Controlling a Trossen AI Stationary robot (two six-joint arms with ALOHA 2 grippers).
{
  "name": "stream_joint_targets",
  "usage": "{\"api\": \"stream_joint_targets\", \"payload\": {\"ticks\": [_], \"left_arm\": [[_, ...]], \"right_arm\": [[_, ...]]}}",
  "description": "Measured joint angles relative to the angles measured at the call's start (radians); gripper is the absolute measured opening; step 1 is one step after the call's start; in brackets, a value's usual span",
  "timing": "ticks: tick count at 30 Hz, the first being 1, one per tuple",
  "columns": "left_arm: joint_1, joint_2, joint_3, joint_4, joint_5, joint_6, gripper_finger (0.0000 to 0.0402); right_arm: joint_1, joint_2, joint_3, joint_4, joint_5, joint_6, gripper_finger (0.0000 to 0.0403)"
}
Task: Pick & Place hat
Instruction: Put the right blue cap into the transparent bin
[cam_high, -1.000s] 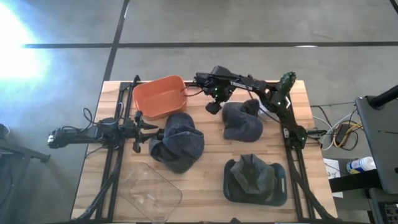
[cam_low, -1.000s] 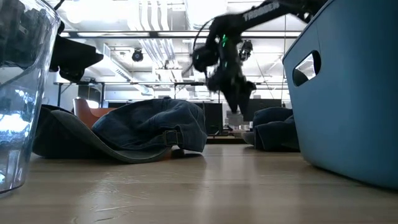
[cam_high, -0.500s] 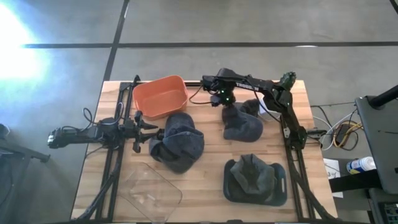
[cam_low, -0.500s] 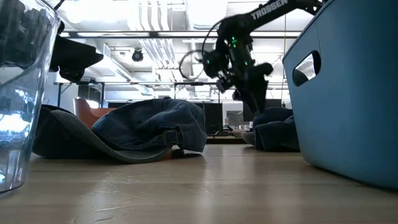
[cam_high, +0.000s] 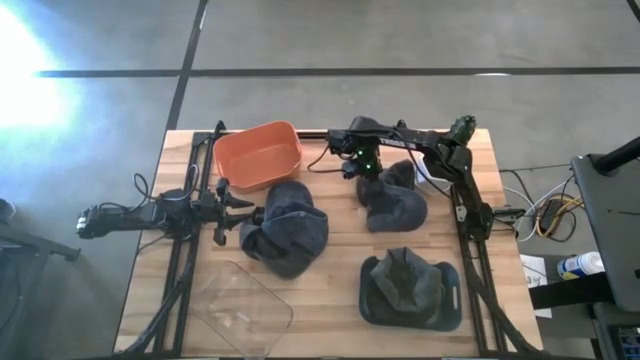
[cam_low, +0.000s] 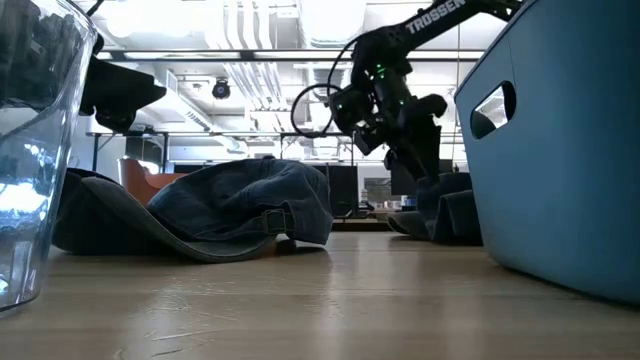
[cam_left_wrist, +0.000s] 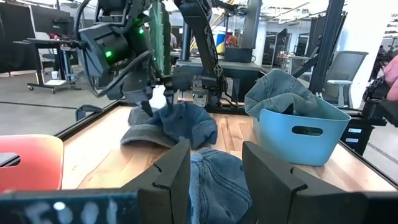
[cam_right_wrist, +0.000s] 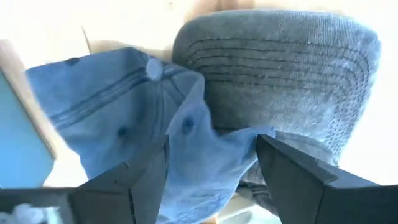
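Nearest the camera in the high view, bottom right, a blue bin (cam_high: 448, 310) already has a hat stuffed in it, and a clear tub (cam_high: 240, 306) sits bottom left. Mid-frame, the left gripper (cam_high: 238, 207) waits with fingers spread beside a denim hat (cam_high: 285, 225). Farther back, upper middle of the bench (cam_high: 330, 280), the right gripper (cam_high: 366, 173) hangs over the grey-blue hat (cam_high: 393, 200), fingers spread wide with nothing pinched, as far as the wrist view shows. That hat looks light and floppy, so I'd grab a bunched crown fold; the brim seems stiffer but flat. An orange bin (cam_high: 258, 154) sits upper left.
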Motion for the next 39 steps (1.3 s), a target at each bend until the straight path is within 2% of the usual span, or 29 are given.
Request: {"api": "stream_joint_targets", "payload": {"ticks": [11, 14, 17, 21, 24, 25, 30, 34, 39], "left_arm": [[0.0, 0.0, 0.0, 0.0, 0.0, 0.0, 0.014], [0.0, 0.0, 0.0, 0.0, 0.0, 0.0, 0.014], [0.0, 0.0, 0.0, 0.0, 0.0, 0.0, 0.014], [0.0, 0.0, 0.0, 0.0, 0.0, 0.0, 0.014], [0.0, 0.0, 0.0, 0.0, 0.0, 0.0, 0.014], [0.0, 0.0, 0.0, 0.0, 0.0, 0.0, 0.014], [0.0, 0.0, 0.0, 0.0, 0.0, 0.0, 0.014], [0.0, 0.0, 0.0, 0.0, 0.0, 0.0, 0.014], [0.0, 0.0, 0.0, 0.0, 0.0, 0.0, 0.014]], "right_arm": [[0.036, -0.008, -0.099, 0.0, -0.02, 0.047, 0.0218], [0.046, -0.018, -0.109, 0.0, 0.023, 0.08, 0.0203], [0.054, -0.043, -0.106, -0.001, 0.036, 0.097, 0.0165], [0.057, -0.081, -0.085, 0.0, 0.032, 0.133, 0.0086], [0.056, -0.123, -0.069, 0.003, -0.023, 0.146, 0.0025], [0.056, -0.139, -0.061, 0.004, -0.038, 0.153, 0.0018], [0.059, -0.229, -0.019, 0.016, -0.086, 0.226, 0.0008], [0.059, -0.294, -0.006, 0.015, -0.047, 0.288, 0.0009], [0.059, -0.301, -0.049, 0.014, -0.042, 0.291, 0.0019]]}}
